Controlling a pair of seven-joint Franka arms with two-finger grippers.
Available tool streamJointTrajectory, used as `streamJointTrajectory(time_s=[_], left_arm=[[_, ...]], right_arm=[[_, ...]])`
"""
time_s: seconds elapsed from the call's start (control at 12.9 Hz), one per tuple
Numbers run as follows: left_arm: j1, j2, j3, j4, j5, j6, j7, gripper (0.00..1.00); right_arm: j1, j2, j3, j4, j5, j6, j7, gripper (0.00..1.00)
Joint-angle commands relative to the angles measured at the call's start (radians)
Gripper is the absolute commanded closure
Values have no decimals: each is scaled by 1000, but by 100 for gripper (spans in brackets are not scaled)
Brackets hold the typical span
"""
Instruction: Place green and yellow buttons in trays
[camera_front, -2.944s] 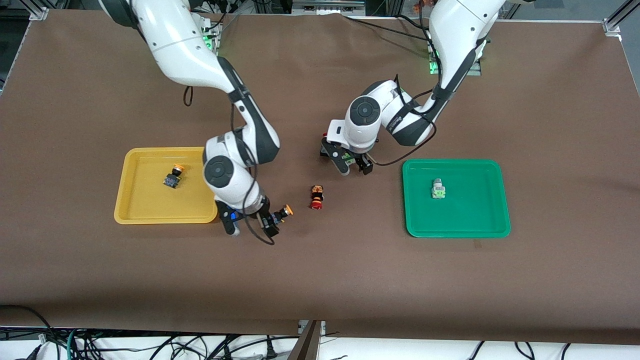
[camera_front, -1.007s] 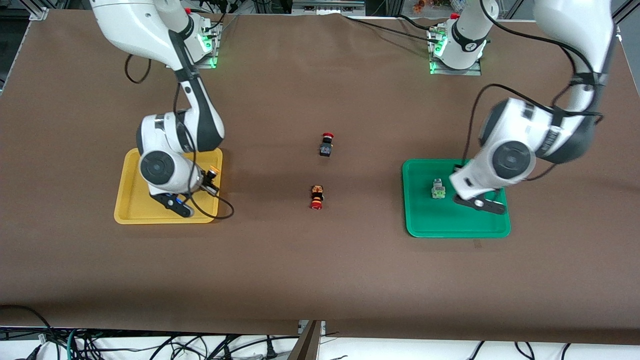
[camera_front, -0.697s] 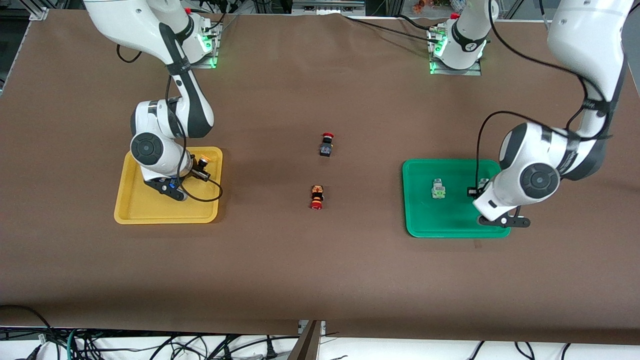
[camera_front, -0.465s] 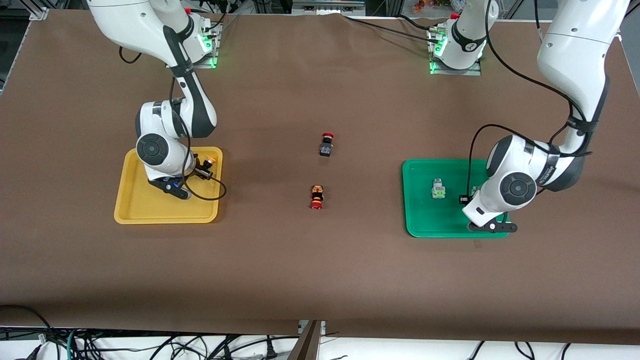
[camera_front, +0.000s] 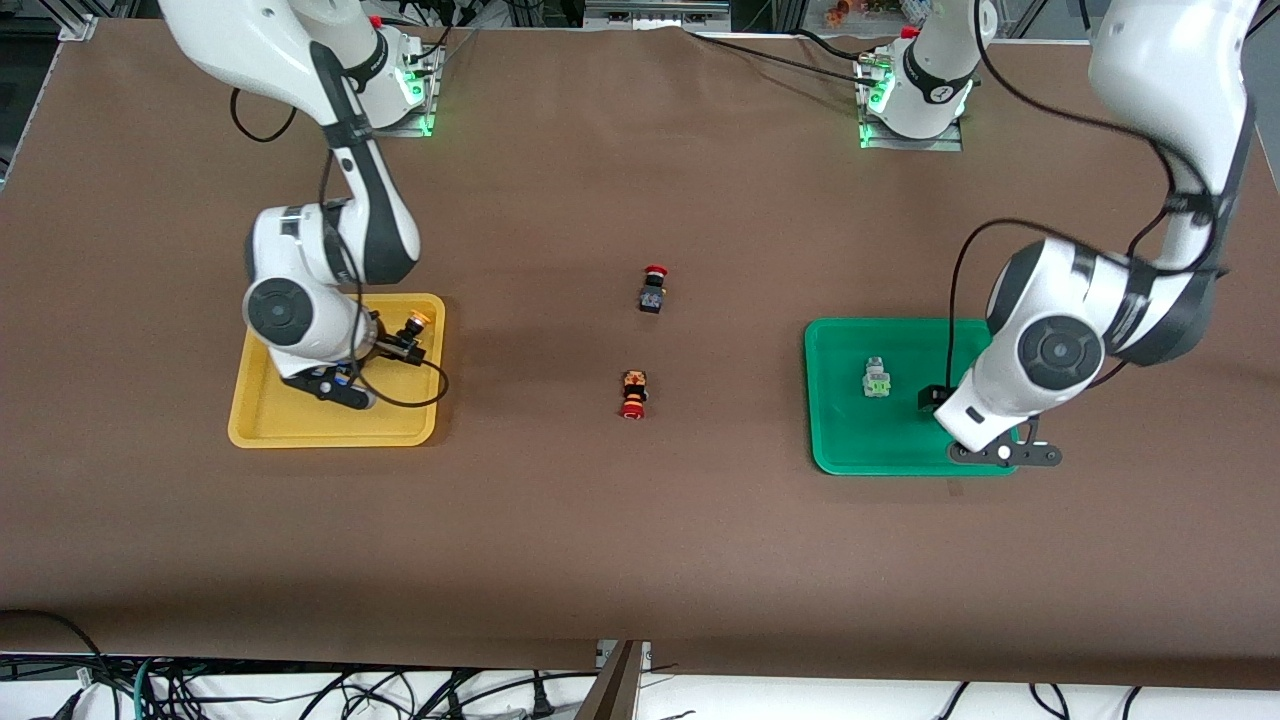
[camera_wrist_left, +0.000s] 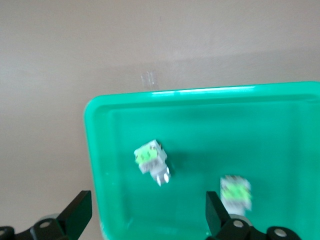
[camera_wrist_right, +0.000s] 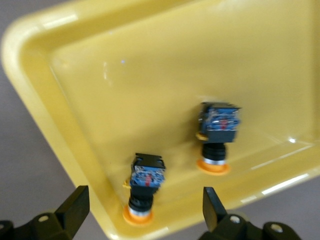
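Front view — right gripper (camera_front: 340, 378) over the yellow tray (camera_front: 262, 415), left gripper (camera_front: 985, 440) over the green tray (camera_front: 840, 450); one green button (camera_front: 877, 378) shows in it. Two red-capped switches (camera_front: 633, 393) lie on the table between trays. Left wrist view — fingers (camera_wrist_left: 77, 212) spread, nothing held; two green buttons (camera_wrist_left: 151, 159) in the tray. Right wrist view — fingers (camera_wrist_right: 75, 206) apart, empty; two yellow buttons (camera_wrist_right: 218, 130) lie inside the tray.

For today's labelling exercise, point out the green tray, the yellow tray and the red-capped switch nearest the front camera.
green tray (camera_front: 840, 450), front view, bare floor.
yellow tray (camera_front: 300, 425), front view, bare floor.
red-capped switch (camera_front: 633, 394), front view, its body.
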Motion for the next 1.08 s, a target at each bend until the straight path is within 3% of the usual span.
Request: streamJointTrajectory(time_s=[0.0,0.15,0.31,0.39,0.54,0.62,0.7,0.85,1.01], left_arm=[[0,-137,-19,101,-89,-177,22,0],[-1,-149,-15,275,-128,-338,133,0],[9,-178,19,330,-212,-413,175,0],[-18,-247,101,290,-262,-404,204,0],[-118,-417,298,63,-398,-296,215,0],[-159,-516,339,-71,-445,-224,215,0],[-181,-575,346,-146,-441,-191,212,0],[-184,-559,340,-129,-422,-229,213,0],[-179,-543,340,-112,-421,-236,214,0]], right_arm=[[2,-93,-62,107,-10,-188,-83,0],[2,-162,-103,183,-10,-314,-128,0],[0,-218,-169,254,-10,-429,-211,0],[0,-236,-205,283,-10,-483,-267,0],[2,-259,-257,305,-10,-526,-341,0],[0,-268,-260,307,-10,-527,-343,0],[-1,-272,-256,308,-13,-527,-341,0],[-73,-310,-207,299,-36,-543,-355,0],[-322,-322,42,300,-48,-582,-416,0]])
